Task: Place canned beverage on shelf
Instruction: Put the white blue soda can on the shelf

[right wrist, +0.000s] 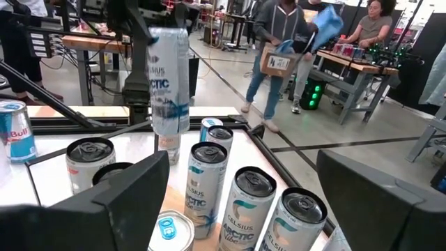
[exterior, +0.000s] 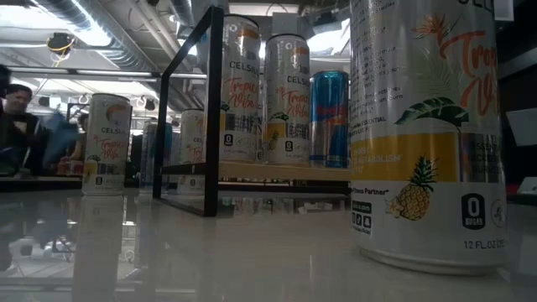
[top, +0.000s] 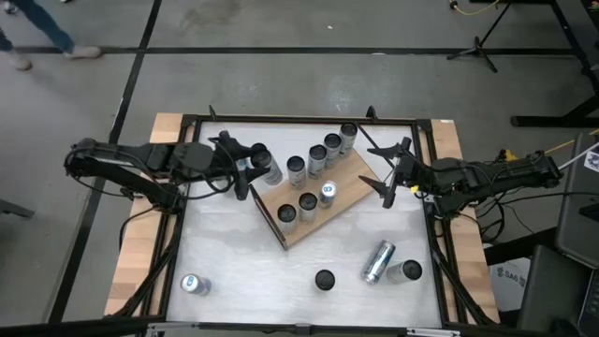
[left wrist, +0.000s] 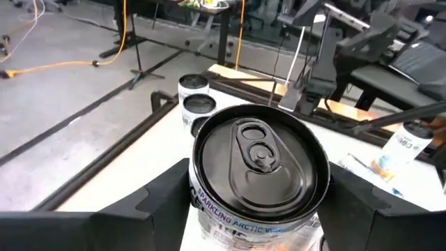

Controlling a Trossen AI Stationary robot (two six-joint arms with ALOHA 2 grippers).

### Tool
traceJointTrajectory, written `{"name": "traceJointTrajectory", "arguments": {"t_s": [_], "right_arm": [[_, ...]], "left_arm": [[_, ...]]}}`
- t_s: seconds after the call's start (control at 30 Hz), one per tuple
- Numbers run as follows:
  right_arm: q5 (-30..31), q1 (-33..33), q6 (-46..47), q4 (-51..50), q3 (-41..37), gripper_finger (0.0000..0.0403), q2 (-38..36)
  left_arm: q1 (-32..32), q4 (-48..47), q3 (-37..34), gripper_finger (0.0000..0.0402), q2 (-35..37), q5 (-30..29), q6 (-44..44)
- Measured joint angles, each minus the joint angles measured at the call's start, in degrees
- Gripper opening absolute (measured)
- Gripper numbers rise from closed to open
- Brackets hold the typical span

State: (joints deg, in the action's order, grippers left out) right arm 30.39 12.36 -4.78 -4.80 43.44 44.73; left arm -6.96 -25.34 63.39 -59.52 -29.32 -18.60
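Left gripper (top: 255, 166) has a can (top: 266, 166) clamped between its fingers at the left corner of the shelf (top: 351, 183), and the left wrist view looks straight down on that can's dark top, with a dark finger on each side. From the right wrist view the same can hangs about upright above the standing ones. Moving right, the shelf sits at a slant in the middle of the table (top: 234, 253), with a row of four cans (top: 321, 153) along its far edge and three more (top: 308, 203) along the near edge, one of those with a blue top (top: 328, 191). Off the shelf on the table there's a lone can (top: 193, 284) near the front left, a dark-topped one (top: 324, 279) in front of the shelf, then one lying on its side (top: 377, 260) next to another upright one (top: 409, 271). Right gripper (top: 391, 175) hovers just off the right end of the shelf, jaws spread wide with nothing in them.
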Motion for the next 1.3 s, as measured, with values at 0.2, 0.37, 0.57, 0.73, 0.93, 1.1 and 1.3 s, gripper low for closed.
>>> {"name": "traceJointTrajectory", "arguments": {"t_s": [0.2,0.37,0.57,0.73,0.93,1.1,1.3], "right_arm": [[0.0,0.0,0.0,0.3,0.0,0.0353,0.0],[0.0,0.0,0.0,0.3,0.0,0.0353,0.0],[0.0,0.0,0.0,0.4,0.0,0.0353,0.0],[0.0,0.0,0.0,0.4,0.0,0.0353,0.0],[0.0,0.0,0.0,0.3,0.0,0.0353,0.0],[0.0,0.0,0.0,0.3,0.0,0.0353,0.0],[0.0,0.0,0.0,0.3,0.0,0.0353,0.0]], "left_arm": [[0.0,3.9,-6.6,0.0238,-0.5,0.0,-3.5],[0.1,10.2,-13.7,0.0238,-0.5,0.1,-5.3],[0.1,14.4,-19.6,0.0238,-0.5,0.0,-6.9],[0.9,17.1,-21.9,0.0238,-0.9,-0.1,-7.0],[2.4,20.2,-22.2,0.0238,-5.1,0.3,-6.5],[3.1,21.9,-22.2,0.0238,-9.0,1.4,-6.4],[3.2,26.5,-22.1,0.0238,-12.0,1.4,-4.9]]}}
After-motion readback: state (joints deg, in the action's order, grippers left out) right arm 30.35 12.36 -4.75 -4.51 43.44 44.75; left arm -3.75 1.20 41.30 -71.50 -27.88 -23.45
